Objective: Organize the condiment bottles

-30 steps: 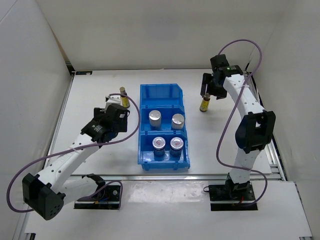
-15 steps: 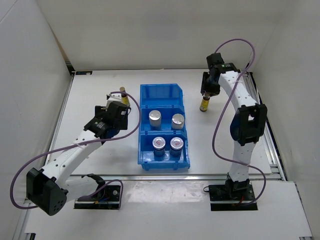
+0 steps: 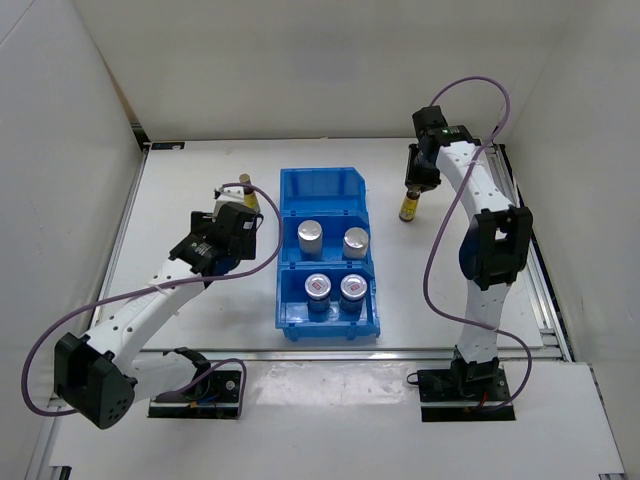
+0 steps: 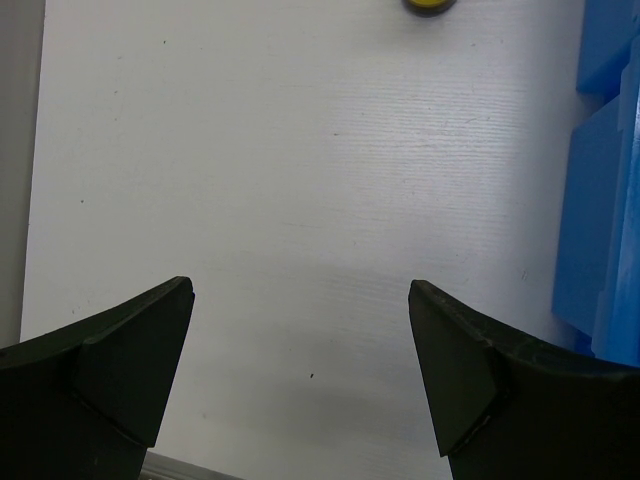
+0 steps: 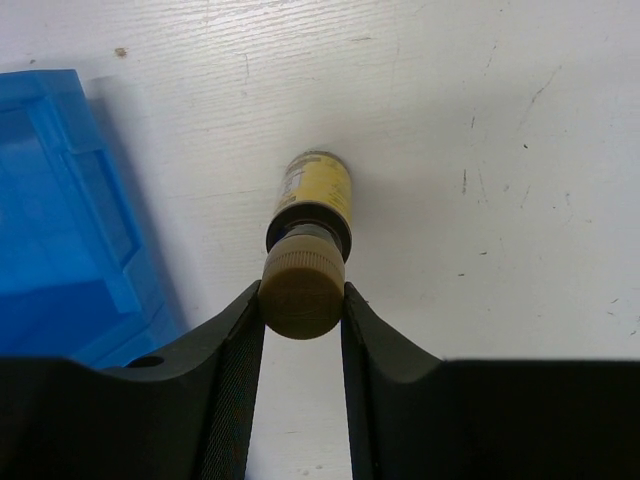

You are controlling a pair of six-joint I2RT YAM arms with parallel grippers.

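On the white table right of the blue bin (image 3: 290, 182) stands a slim amber bottle (image 3: 407, 209) with a yellow label. My right gripper (image 3: 412, 188) is shut on its tan cap (image 5: 303, 292), one finger pressed to each side; the label (image 5: 320, 188) shows below the cap. A second amber bottle (image 3: 248, 194) stands left of the bin, and only its yellow edge (image 4: 428, 5) shows at the top of the left wrist view. My left gripper (image 4: 300, 290) hangs open over bare table just short of it. Two silver-lidded bottles (image 3: 311, 233) sit in the bin's middle compartment, and two with red-marked lids (image 3: 318, 288) in the near one.
The bin's blue wall (image 4: 600, 200) runs along the right of my left gripper and lies left of my right gripper (image 5: 60, 200). White enclosure walls close in the table at the back and both sides. A metal rail (image 3: 420, 350) crosses the near edge.
My right gripper has come down over the right amber bottle and shut on its cap. The left arm crept slightly toward the left bottle, still open.
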